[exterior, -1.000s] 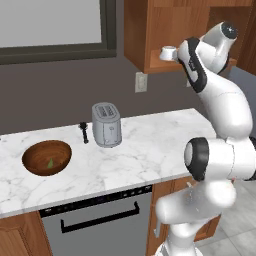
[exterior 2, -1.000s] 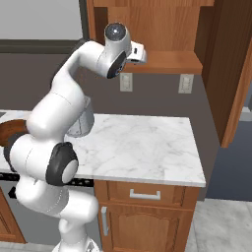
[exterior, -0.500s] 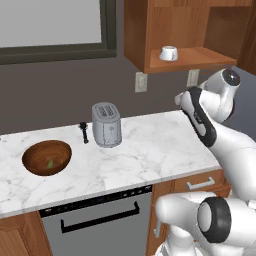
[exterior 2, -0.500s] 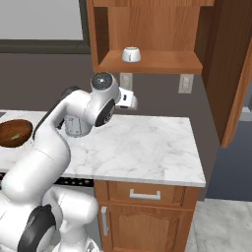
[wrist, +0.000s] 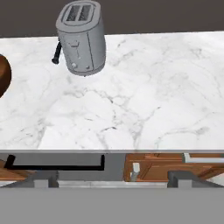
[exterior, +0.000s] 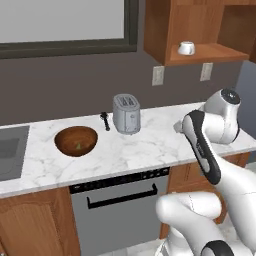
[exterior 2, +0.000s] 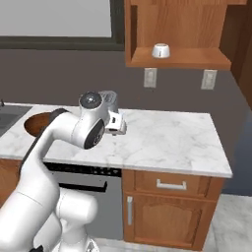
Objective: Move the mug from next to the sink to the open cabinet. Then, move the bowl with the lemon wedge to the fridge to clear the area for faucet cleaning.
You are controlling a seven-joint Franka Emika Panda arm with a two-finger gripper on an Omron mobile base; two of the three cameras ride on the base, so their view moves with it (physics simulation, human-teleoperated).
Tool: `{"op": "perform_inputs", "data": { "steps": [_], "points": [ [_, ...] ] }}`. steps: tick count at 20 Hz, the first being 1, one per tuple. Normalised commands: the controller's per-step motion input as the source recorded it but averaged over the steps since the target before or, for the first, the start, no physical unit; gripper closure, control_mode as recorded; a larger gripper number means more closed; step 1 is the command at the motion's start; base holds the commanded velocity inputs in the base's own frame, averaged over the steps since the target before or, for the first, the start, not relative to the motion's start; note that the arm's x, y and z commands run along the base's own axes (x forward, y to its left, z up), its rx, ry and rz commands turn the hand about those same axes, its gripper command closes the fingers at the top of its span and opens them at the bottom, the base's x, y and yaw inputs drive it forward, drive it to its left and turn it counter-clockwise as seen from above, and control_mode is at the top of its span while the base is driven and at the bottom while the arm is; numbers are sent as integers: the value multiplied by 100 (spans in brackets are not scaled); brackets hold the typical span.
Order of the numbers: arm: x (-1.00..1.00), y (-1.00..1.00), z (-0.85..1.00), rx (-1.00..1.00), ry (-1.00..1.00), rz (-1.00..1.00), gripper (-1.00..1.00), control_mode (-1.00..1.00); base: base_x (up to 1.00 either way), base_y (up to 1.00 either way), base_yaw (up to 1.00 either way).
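The white mug stands on the shelf of the open cabinet, apart from the arm. On the marble counter, left of the toaster, rests the brown bowl with the green lemon wedge inside; the arm partly hides the bowl in the right base view. The sink is at the far left. My gripper hangs open and empty above the counter's front edge, right of the toaster, its fingertips wide apart. The fridge and the faucet are out of view.
A grey toaster stands near the back wall with a small black utensil beside it. A dishwasher front and wooden drawers lie below the counter. Two wall outlets sit under the cabinet.
The arm has drawn back from the cabinet shelf and dropped to counter height, leaving the mug on the shelf. The whole picture has shifted since half a second ago, so the base has moved.
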Motion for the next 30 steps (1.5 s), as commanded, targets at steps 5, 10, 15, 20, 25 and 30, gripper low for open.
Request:
{"op": "perform_inputs", "data": {
  "steps": [5, 10, 15, 20, 25, 30],
  "points": [
    [0, 0, 0, 0, 0, 0, -100, 100, -15, 100, 13],
    [0, 0, 0, 0, 0, 0, -100, 100, 53, 97, 3],
    [20, 0, -1, 0, 4, -2, -100, -100, 78, 30, -1],
    [100, -19, -31, 2, 35, -11, -100, -100, 0, 0, 0],
    [51, -25, -69, 11, 54, -17, -100, -100, 0, 0, 0],
    [10, -25, -61, 29, 43, -9, -100, -100, 0, 0, 0]
  ]
}}
